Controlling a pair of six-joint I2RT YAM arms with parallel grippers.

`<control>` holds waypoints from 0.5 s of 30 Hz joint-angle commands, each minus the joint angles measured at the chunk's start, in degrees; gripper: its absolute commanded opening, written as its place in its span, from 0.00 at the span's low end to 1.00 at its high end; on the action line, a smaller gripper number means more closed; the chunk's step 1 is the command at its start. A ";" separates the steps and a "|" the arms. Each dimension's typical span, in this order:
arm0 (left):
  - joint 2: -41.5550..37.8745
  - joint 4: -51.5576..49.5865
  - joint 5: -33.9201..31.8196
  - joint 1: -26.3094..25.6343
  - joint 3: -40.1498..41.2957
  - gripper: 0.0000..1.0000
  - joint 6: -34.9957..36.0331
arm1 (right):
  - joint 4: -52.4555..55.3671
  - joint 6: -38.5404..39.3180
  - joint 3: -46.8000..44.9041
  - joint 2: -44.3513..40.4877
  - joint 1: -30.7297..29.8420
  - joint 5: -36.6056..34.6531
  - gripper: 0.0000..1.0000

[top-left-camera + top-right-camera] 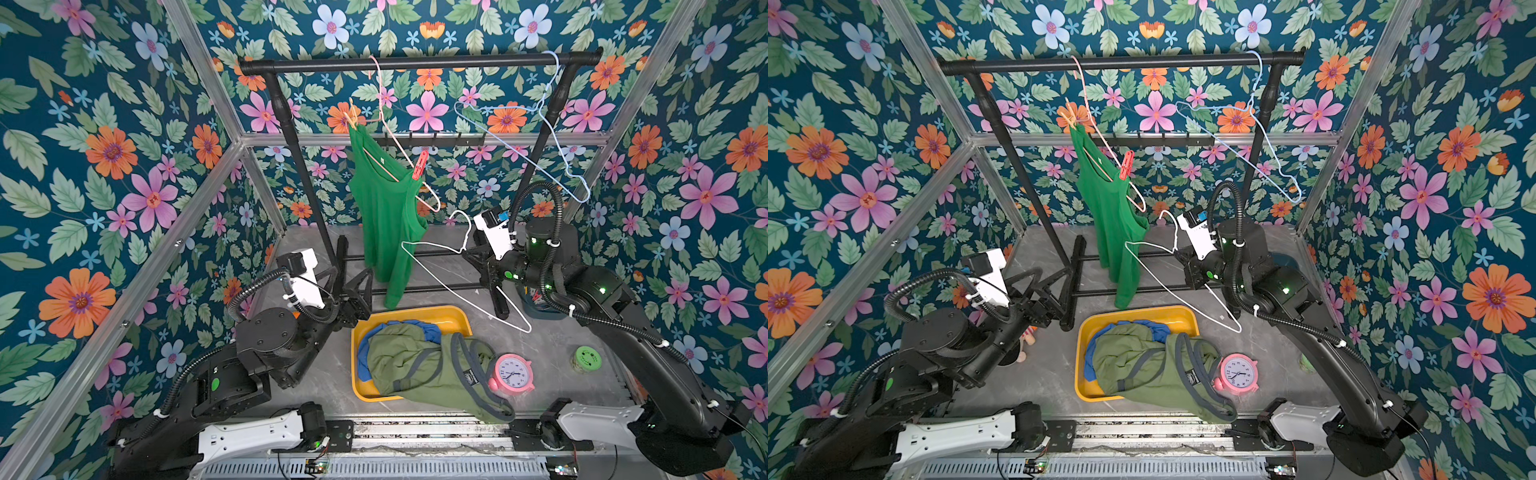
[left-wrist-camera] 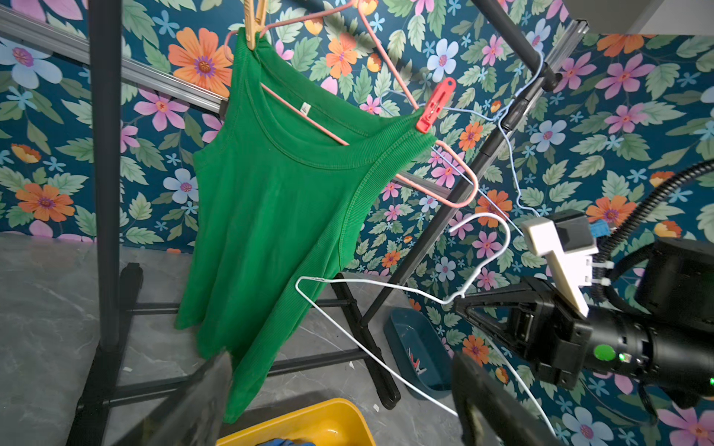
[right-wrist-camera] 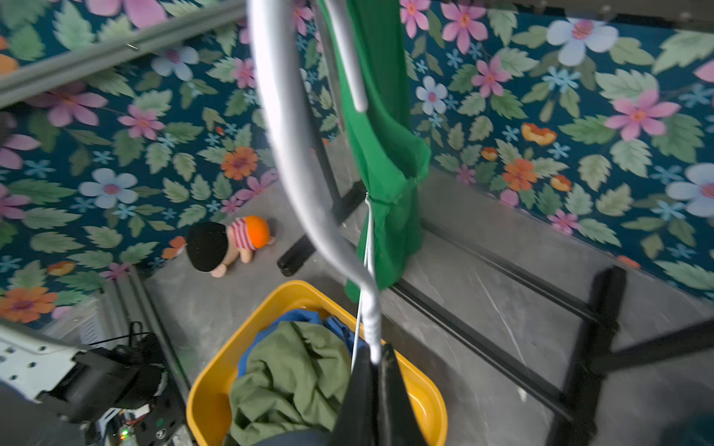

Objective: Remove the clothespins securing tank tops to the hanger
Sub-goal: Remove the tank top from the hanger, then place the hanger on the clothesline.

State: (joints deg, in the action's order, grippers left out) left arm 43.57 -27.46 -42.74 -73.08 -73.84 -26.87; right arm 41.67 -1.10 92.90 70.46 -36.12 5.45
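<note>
Left wrist view had the left gripper (image 2: 342,357) spread wide and empty, at left. Centre, a peach clothespin (image 2: 253,27) and a red clothespin (image 2: 434,106) pinned the green tank top (image 2: 278,216) to the pink hanger (image 2: 328,131); right of it, the right gripper (image 3: 374,357) was clamped on a white hanger (image 3: 289,146).

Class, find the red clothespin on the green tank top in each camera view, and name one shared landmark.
In a top view: red clothespin just right of centre, clipped on the green tank top's strap.
In a top view: same clip, just left of centre.
Left wrist: it pinches one shoulder strap.
Right wrist: not in it.
Landmark: green tank top, in all four.
</note>
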 commanded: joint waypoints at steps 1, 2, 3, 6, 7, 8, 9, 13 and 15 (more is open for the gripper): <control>0.61 0.50 1.61 0.02 -0.30 0.91 1.19 | 6.97 1.06 1.84 -0.18 0.48 -9.83 0.00; 0.71 0.84 1.89 0.05 -0.10 0.91 1.44 | 6.70 1.00 2.23 -0.46 0.65 -11.59 0.00; 0.72 1.15 1.99 0.04 0.04 0.92 1.75 | 6.05 0.93 2.49 -0.77 0.93 -11.99 0.00; 1.16 2.14 2.31 0.04 0.28 0.92 2.79 | 5.05 0.71 6.05 0.32 1.94 -12.87 0.00; 1.25 2.36 2.46 0.04 0.26 0.92 2.88 | 6.04 1.26 8.37 1.40 1.93 -13.75 0.00; 1.34 2.58 2.86 0.04 0.39 0.92 2.93 | 7.12 1.72 10.23 2.65 1.93 -15.07 0.00; 1.40 2.74 3.18 0.03 0.60 0.92 2.88 | 7.91 2.32 11.72 3.58 2.00 -16.35 0.00; 1.10 2.75 4.29 0.04 1.66 0.92 2.45 | 14.77 5.14 18.74 8.82 1.99 -19.53 0.00; 0.74 3.06 4.16 0.04 2.32 0.92 2.26 | 14.03 5.99 19.84 9.71 1.98 -19.80 0.00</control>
State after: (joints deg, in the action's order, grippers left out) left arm 44.71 -26.13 -39.05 -73.08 -71.96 -25.15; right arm 52.86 2.13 111.24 79.35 -34.15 -11.14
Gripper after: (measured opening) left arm 0.922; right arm 0.059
